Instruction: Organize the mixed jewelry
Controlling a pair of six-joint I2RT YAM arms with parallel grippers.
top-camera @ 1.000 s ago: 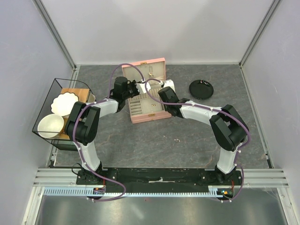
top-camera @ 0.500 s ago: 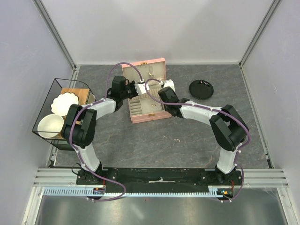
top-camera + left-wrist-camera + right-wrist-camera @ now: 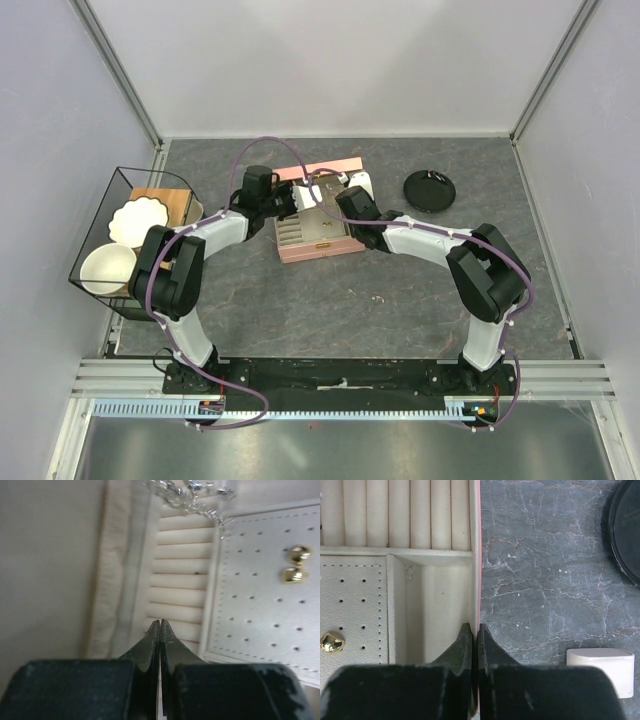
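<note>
- Left hand, fingers together and empty, hovers over the ring rolls of the pink jewelry box.
- Right hand, fingers closed, grips the box's right wall.
- Two gold stud earrings sit on the perforated pad; a silvery chain lies at the rolls' far end.
- A few tiny pale pieces lie on the table, apart from the box.

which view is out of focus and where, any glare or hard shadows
Left wrist: the pale padded surface at left is soft and the silvery chain at top smears, though the gold studs show crisp with small highlights. Right wrist: the marble table and pink box edge are sharp. Top external: even light, only faint shadows.
</note>
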